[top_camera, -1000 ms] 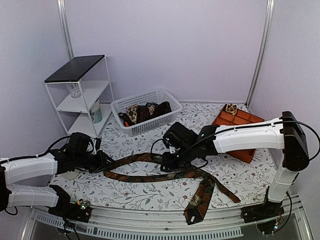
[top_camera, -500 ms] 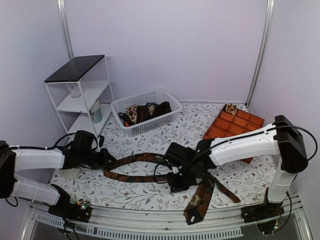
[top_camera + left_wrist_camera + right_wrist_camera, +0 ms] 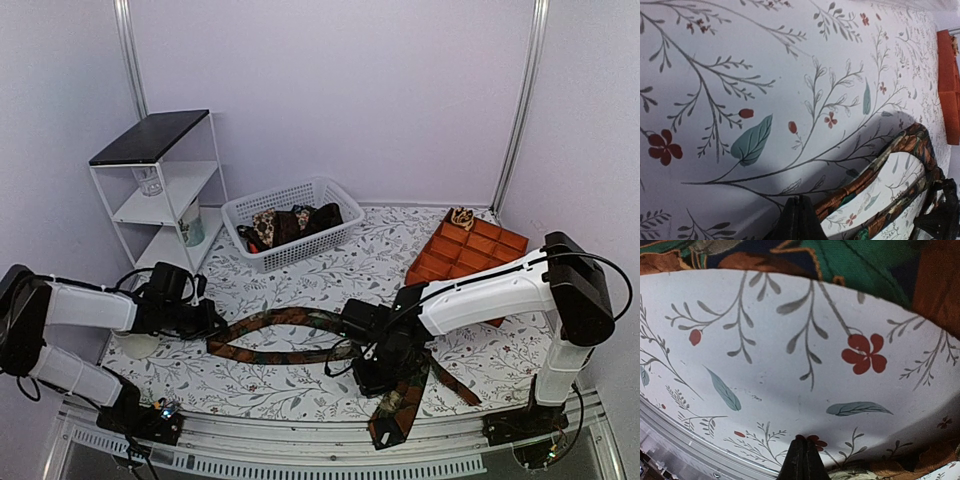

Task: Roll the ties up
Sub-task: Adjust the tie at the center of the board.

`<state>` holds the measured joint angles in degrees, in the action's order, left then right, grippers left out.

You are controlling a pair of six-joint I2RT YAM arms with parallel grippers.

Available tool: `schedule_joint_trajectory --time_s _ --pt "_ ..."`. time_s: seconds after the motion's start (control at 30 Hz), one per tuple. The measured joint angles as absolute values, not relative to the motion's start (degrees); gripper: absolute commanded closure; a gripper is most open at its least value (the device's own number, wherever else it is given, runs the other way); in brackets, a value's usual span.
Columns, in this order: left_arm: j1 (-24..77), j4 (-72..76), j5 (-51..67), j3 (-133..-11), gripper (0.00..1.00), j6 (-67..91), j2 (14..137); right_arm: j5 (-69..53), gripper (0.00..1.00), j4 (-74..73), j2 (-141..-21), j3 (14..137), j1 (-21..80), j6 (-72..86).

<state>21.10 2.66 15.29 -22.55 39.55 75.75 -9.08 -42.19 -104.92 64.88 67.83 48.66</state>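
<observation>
Tie (image 3: 398,400) on table (image 3: 300,280), left tool (image 3: 799,212) closed at its end, right tool (image 3: 801,452) closed

We count one long tie (image 3: 285,355) on the table (image 3: 300,275), one rolled tie (image 3: 461,216) in one orange tray (image 3: 470,245), one white basket (image 3: 240,212) of bundled ties (image 3: 290,222), number unclear, and one shelf rack (image 3: 150,137).

2 white arms (image 3: 480,290), black joints (image 3: 575,295), black cables (image 3: 605,262)
</observation>
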Motion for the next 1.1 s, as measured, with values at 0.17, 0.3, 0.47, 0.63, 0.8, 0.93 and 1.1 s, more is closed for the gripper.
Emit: schedule_joint_trajectory --time_s 0.17,0.3,0.47,0.63,0.8,0.93,1.1 --pt "21.2 -1.3 15.4 -25.7 0.91 38.9 74.7 -8.9 1.0 -44.6 -105.6 66.0 67.8 48.5" --pt "22.9 -3.3 15.7 -28.5 0.94 38.6 70.9 -8.5 1.0 -45.3 -105.8 66.4 67.8 48.2" --pt "23.6 -2.9 18.7 -28.9 0.96 38.9 71.8 -8.3 1.0 -45.5 -105.8 66.4 67.7 48.2" --pt "24.7 -1.4 21.7 -28.1 0.97 38.9 78.2 -8.3 1.0 -45.7 -105.8 66.3 67.4 47.9" --pt "25.1 -1.2 21.7 -28.1 0.98 37.5 83.1 -9.6 1.0 -46.0 -105.6 65.7 66.5 47.5" --pt "25.3 -1.2 20.0 -29.6 0.99 35.9 85.1 -9.6 0.99 -47.6 -104.7 64.4 64.5 47.1" --pt "25.2 -1.7 15.9 -31.7 0.99 34.2 86.6 -8.2 0.96 -52.1 -102.6 61.7 58.8 46.8"
